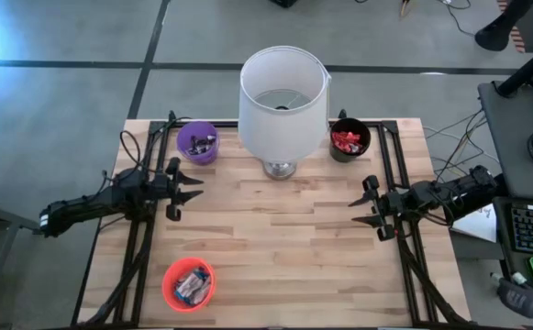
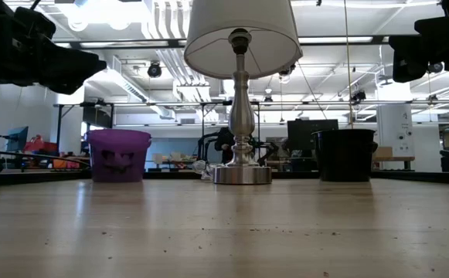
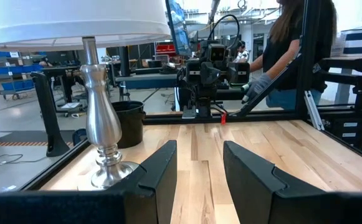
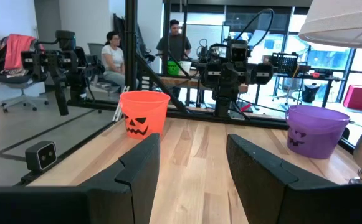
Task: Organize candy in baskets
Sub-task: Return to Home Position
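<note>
Three baskets stand on the wooden table. The purple one at the far left holds dark-wrapped candy. The black one at the far right holds red candy. The orange one near the front left holds blue-and-white candy. My left gripper hovers at the table's left side, pointing level toward the right, open with nothing between its fingers. My right gripper hovers at the right side, pointing level toward the left, open and holding nothing.
A lamp with a big white shade on a metal base stands at the far middle, between the purple and black baskets. Bare wood lies between the two grippers. People show in the room beyond the table.
</note>
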